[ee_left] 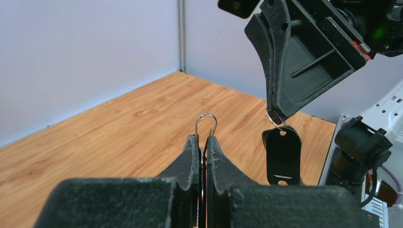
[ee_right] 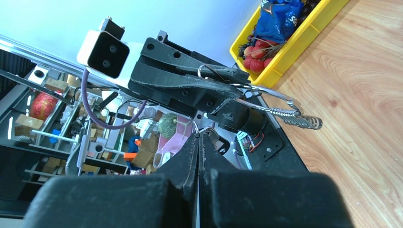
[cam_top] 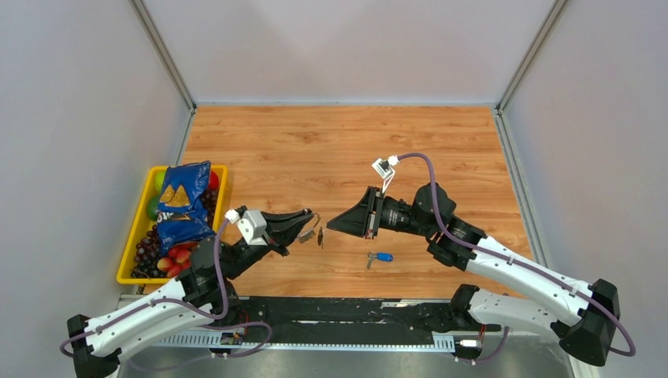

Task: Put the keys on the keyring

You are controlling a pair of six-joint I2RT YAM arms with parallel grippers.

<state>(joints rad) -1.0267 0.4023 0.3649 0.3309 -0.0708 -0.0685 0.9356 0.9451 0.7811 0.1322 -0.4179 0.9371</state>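
Note:
My left gripper [cam_top: 310,220] is shut on the keyring [ee_left: 206,120]; its thin silver wire loop sticks up past the fingertips in the left wrist view. From the right wrist view the keyring [ee_right: 266,101] runs out of the left gripper, with a braided strap hanging from it. My right gripper [cam_top: 332,225] is shut on the little ring of a black-headed key [ee_left: 283,153], which dangles just right of the loop without touching it. A blue-headed key [cam_top: 383,257] lies on the table, near the front edge, below the right gripper.
A yellow bin [cam_top: 131,258] stands at the left of the wooden table [cam_top: 346,150], holding blue snack bags [cam_top: 183,201] and fruit. Grey walls close the table on three sides. The arm bases sit along the front edge.

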